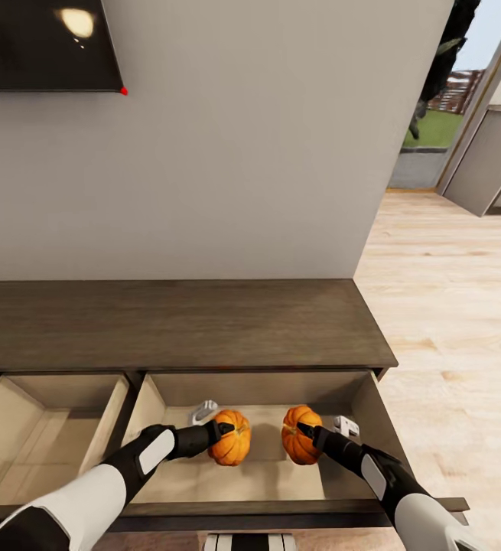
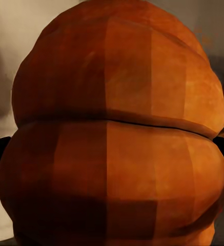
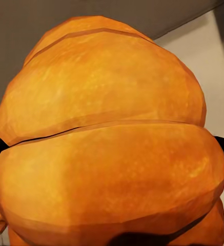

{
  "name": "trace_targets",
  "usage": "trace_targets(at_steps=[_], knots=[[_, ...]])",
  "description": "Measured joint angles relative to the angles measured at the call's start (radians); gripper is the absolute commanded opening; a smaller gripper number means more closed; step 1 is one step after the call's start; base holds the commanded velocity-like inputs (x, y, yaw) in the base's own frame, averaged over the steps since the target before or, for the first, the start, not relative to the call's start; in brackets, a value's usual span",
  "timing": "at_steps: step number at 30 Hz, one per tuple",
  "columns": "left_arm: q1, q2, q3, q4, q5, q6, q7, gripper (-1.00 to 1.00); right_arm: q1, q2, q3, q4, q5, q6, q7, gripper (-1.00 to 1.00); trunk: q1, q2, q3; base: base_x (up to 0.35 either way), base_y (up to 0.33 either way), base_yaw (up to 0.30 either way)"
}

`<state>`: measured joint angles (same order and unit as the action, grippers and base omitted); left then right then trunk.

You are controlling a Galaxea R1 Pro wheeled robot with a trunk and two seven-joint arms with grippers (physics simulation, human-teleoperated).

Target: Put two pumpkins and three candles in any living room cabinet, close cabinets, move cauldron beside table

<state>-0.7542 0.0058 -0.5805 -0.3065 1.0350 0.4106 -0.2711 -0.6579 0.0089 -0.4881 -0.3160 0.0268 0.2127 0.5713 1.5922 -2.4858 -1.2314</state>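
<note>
Dark-brown cabinet [image 1: 181,321], open beige drawer [image 1: 361,409], left gripper [image 1: 221,430] clamped on left pumpkin [image 1: 232,438], right gripper [image 1: 305,430] clamped on right pumpkin [image 1: 299,436]

Two pumpkins [image 1: 231,438] [image 1: 299,435] – two open drawers [image 1: 47,436] [image 1: 265,474] – one cabinet [image 1: 174,321].

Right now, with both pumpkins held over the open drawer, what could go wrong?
1. The left pumpkin and right pumpkin hang close together; moving either the left gripper or right gripper inward may knock them against each other.
2. Released from here, the round pumpkins may roll inside the drawer.
3. The neighbouring drawer is open too and could be forgotten.
</note>
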Motion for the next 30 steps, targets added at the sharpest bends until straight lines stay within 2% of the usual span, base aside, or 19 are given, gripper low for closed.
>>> trace_targets(at_steps=[3,9,11,13,15,17,19,30], knots=[[-0.003,-0.008,0.001,0.001,0.004,-0.005,0.033,-1.00,0.000,0.000,0.001,0.001,0.002,0.000,-0.001,-1.00,0.000,0.000,0.000,0.000,0.000,0.000],[-0.004,-0.009,0.002,0.001,0.004,-0.046,0.035,-1.00,0.000,0.000,0.003,0.003,0.004,0.004,-0.016,-1.00,0.000,0.000,0.000,0.000,0.000,0.000],[-0.004,-0.009,0.001,0.008,0.003,-0.060,0.036,-1.00,-0.002,0.003,0.003,0.005,0.012,0.008,-0.079,-1.00,0.000,0.000,0.000,0.000,0.000,0.000],[-0.003,-0.009,-0.001,0.013,0.005,-0.063,0.035,-1.00,-0.004,0.025,0.009,0.010,0.013,0.010,-0.173,-1.00,0.000,0.000,0.000,0.000,0.000,0.000],[-0.002,-0.009,-0.001,0.014,0.006,-0.064,0.035,-1.00,-0.005,0.032,0.030,0.010,0.009,0.006,-0.198,-1.00,0.000,0.000,0.000,0.000,0.000,0.000],[-0.002,-0.009,-0.001,0.015,0.006,-0.064,0.035,-1.00,-0.005,0.036,0.066,0.009,0.008,0.002,-0.207,-1.00,0.000,0.000,0.000,0.000,0.000,0.000],[-0.002,-0.009,-0.001,0.015,0.006,-0.064,0.035,-1.00,-0.005,0.037,0.079,0.006,0.009,0.002,-0.213,-1.00,0.000,0.000,0.000,0.000,0.000,0.000],[-0.002,-0.009,-0.001,0.014,0.006,-0.063,0.035,-1.00,-0.005,0.036,0.085,0.002,0.008,0.005,-0.211,-1.00,0.000,0.000,-0.012,0.000,0.000,0.020]])
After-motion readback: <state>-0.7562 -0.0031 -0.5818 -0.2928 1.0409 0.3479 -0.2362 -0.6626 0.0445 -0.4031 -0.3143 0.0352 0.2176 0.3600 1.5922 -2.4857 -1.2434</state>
